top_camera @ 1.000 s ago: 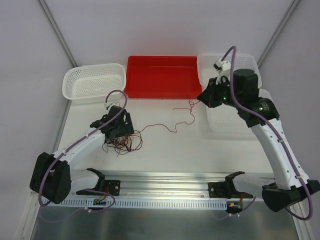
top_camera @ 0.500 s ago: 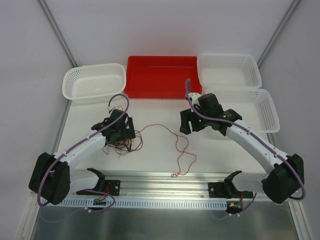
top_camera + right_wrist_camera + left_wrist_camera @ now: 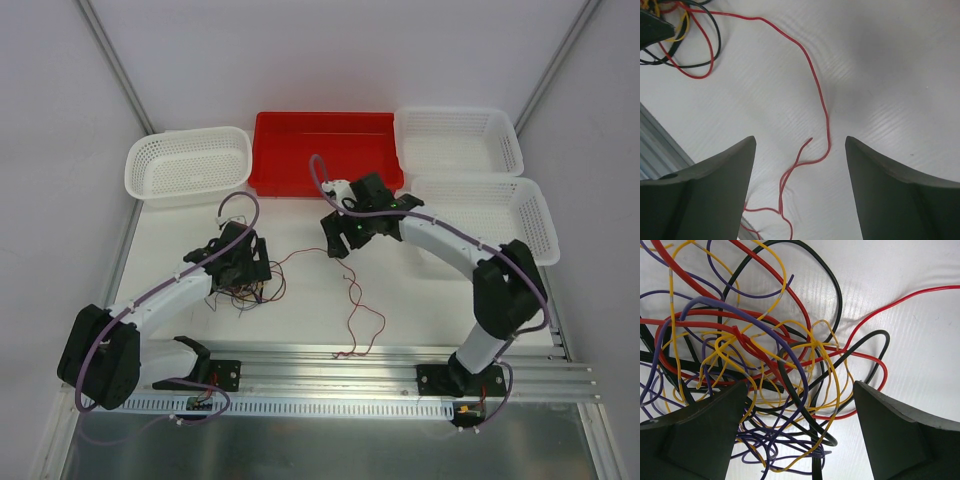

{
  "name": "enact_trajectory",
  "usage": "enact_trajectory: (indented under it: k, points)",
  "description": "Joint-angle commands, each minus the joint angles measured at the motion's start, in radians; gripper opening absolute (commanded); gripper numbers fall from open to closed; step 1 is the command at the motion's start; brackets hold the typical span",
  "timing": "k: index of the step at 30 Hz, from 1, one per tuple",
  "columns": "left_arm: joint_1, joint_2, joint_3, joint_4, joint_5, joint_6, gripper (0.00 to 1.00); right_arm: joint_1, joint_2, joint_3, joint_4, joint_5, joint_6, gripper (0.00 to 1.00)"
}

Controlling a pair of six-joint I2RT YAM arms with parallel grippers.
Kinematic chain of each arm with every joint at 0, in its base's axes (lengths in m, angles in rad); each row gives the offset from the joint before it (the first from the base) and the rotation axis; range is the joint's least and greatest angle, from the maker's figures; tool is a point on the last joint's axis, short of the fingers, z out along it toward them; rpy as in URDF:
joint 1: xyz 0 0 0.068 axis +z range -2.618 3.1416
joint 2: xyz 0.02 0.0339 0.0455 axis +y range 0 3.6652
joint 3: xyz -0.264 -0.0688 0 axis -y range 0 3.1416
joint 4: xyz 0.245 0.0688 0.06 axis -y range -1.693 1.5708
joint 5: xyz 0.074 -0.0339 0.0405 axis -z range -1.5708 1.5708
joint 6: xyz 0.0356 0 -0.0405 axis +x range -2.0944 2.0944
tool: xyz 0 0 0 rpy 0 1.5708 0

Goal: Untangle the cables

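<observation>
Separation seems in hand: left gripper (image 3: 800, 386) gapes empty over the cable knot (image 3: 765, 355) at left centre of the top view, right gripper (image 3: 800, 141), likewise released, above the red cable (image 3: 823, 107) mid-frame, which next needs pinching and drawing clear.

Brightness: pretty bright and even all round, soft light from overhead; the white table (image 3: 420, 310) is close to blown out in the top view.
Shadows: faint and fuzzy under the arms (image 3: 170, 290); one soft grey patch on the table in the right wrist view.
Glare: pale sheen on the table behind the cables (image 3: 740, 335); the metal rail (image 3: 330, 362) shines too.
Focus: cables are crisp; the dark fingers (image 3: 700, 195) low in both wrist views look soft, hardly any detail.
</observation>
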Motion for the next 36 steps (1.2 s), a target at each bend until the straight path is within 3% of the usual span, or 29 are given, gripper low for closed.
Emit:
enact_trajectory:
  k: [1, 12, 15, 16, 18, 19, 21, 28, 36]
  points:
    - [-0.014, 0.006, -0.008, 0.017, 0.002, -0.010, 0.89, 0.011, 0.095, 0.050, 0.067, -0.050, -0.045, 0.75]
    - [-0.014, 0.034, -0.038, 0.035, -0.007, -0.042, 0.89, 0.059, 0.315, 0.124, 0.133, 0.030, -0.048, 0.60]
    - [-0.014, 0.046, -0.044, 0.041, -0.007, -0.050, 0.89, 0.068, 0.353, 0.138, 0.137, 0.066, -0.054, 0.51]
    - [-0.014, 0.051, -0.045, 0.044, -0.008, -0.054, 0.89, 0.066, 0.358, 0.138, 0.138, 0.071, -0.056, 0.47]
    - [-0.012, 0.057, -0.048, 0.043, -0.012, -0.062, 0.89, 0.068, 0.355, 0.130, 0.147, 0.090, -0.057, 0.29]
    - [-0.014, 0.058, -0.050, 0.043, -0.018, -0.068, 0.89, 0.066, 0.341, 0.109, 0.151, 0.094, -0.057, 0.15]
    - [-0.011, 0.066, -0.054, 0.041, -0.024, -0.074, 0.89, 0.068, 0.307, 0.084, 0.157, 0.109, -0.057, 0.02]
    - [0.015, 0.101, -0.070, 0.040, -0.004, -0.105, 0.89, 0.000, -0.020, -0.005, 0.086, 0.128, -0.062, 0.01]
    - [0.040, 0.100, -0.074, 0.032, 0.004, -0.114, 0.89, -0.092, -0.312, 0.143, -0.088, 0.129, -0.041, 0.01]
